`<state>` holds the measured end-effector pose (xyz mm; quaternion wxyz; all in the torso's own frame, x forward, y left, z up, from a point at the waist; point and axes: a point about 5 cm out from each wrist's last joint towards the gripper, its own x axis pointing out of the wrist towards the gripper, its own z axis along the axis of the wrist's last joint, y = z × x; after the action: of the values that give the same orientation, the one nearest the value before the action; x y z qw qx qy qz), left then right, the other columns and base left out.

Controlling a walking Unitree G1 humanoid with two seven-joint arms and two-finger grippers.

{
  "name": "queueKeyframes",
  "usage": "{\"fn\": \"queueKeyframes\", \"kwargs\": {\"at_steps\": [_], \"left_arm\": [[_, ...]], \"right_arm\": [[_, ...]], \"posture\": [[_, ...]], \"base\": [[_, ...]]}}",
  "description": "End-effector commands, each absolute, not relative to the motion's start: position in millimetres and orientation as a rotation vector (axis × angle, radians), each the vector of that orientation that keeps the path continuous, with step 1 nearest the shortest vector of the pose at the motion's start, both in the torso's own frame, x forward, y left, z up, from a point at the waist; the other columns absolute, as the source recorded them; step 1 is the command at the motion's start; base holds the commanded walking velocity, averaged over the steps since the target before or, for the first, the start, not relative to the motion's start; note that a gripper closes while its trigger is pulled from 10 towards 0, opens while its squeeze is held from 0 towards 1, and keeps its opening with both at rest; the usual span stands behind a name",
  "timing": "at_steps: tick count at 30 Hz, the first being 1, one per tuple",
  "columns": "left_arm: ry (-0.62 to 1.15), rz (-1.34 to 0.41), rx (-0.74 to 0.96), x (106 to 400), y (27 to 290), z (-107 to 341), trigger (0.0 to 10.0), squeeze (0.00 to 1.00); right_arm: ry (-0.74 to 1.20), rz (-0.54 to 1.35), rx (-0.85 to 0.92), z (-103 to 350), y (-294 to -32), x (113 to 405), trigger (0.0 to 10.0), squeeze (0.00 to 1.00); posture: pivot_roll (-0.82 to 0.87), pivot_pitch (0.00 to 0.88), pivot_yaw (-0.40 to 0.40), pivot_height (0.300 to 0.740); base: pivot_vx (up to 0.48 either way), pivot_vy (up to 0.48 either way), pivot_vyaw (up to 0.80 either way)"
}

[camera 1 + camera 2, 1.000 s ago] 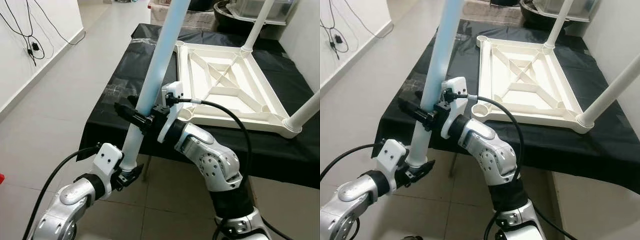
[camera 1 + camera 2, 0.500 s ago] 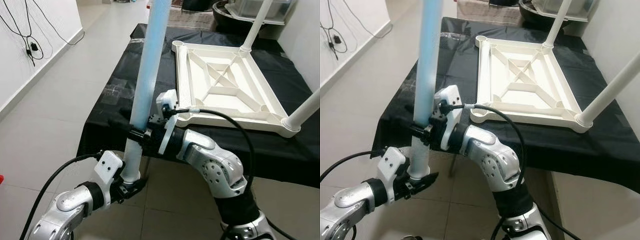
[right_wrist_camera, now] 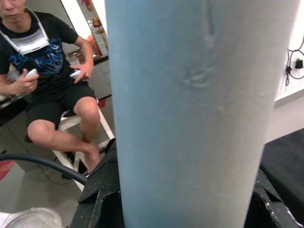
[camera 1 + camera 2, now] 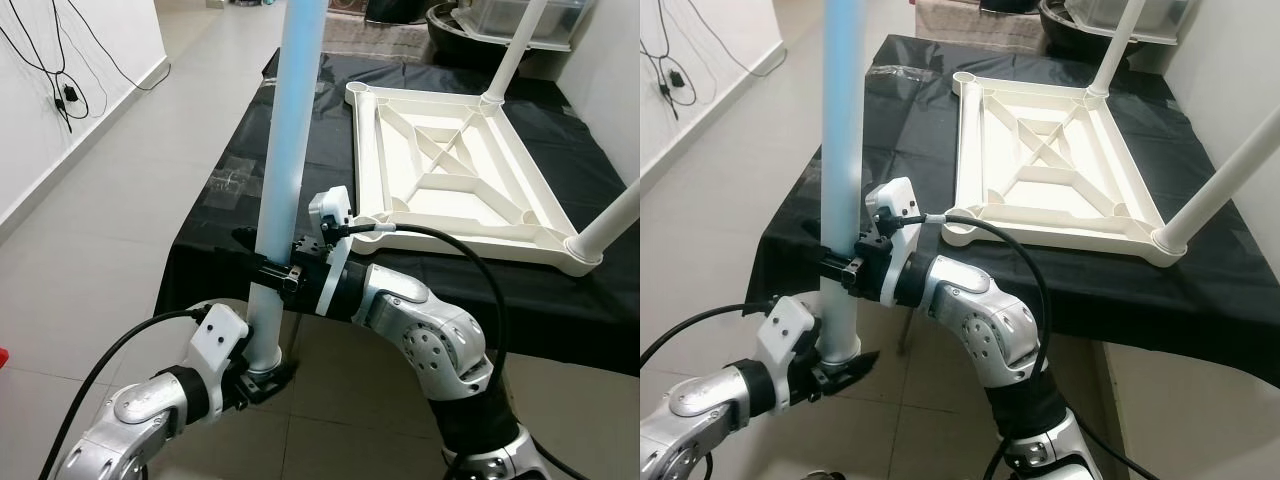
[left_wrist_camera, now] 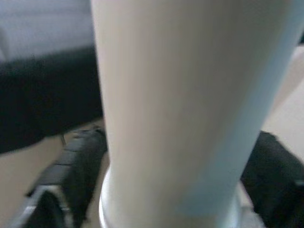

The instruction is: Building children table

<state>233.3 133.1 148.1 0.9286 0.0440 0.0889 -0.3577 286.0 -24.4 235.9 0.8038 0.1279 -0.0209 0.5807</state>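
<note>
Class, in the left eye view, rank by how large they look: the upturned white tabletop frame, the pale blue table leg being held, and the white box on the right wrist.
1. Upturned white tabletop frame, largest.
2. Pale blue table leg; nearness to the camera inflates it.
3. White box on the right wrist, smallest.

My pale blue leg (image 4: pixel 290 130) runs off the top edge; my left wrist view is blurred.
</note>
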Motion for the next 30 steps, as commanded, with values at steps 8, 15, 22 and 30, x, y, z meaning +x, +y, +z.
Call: {"fn": "queueKeyframes", "kwargs": {"at_steps": [8, 15, 22, 30], "left_arm": [[0.142, -0.629, 0.121, 238.2, 135.2, 151.1, 10.0, 0.00], [0.053, -0.407, 0.111, 248.2, 145.9, 161.3, 10.0, 0.00], [-0.048, -0.216, 0.094, 257.7, 151.5, 178.5, 10.0, 0.00], [-0.066, -0.212, 0.089, 259.1, 148.5, 180.2, 10.0, 0.00]], "right_arm": [[-0.145, 1.080, 0.258, 254.7, -40.7, 310.5, 0.0, 0.00], [-0.264, 0.608, 0.229, 272.8, -83.9, 353.5, 0.0, 0.00], [-0.366, 0.233, 0.147, 287.7, -119.5, 368.7, 10.0, 0.00], [-0.381, 0.254, 0.176, 288.6, -113.7, 370.2, 10.0, 0.00]], "posture": [[0.10, 0.141, -0.080, 0.740], [0.10, 0.136, -0.079, 0.740], [0.10, 0.127, -0.079, 0.740], [0.10, 0.124, -0.080, 0.740]], "base": [[0.000, 0.000, 0.00], [0.000, 0.000, 0.00], [0.000, 0.000, 0.00], [0.061, 0.000, 0.00]]}}
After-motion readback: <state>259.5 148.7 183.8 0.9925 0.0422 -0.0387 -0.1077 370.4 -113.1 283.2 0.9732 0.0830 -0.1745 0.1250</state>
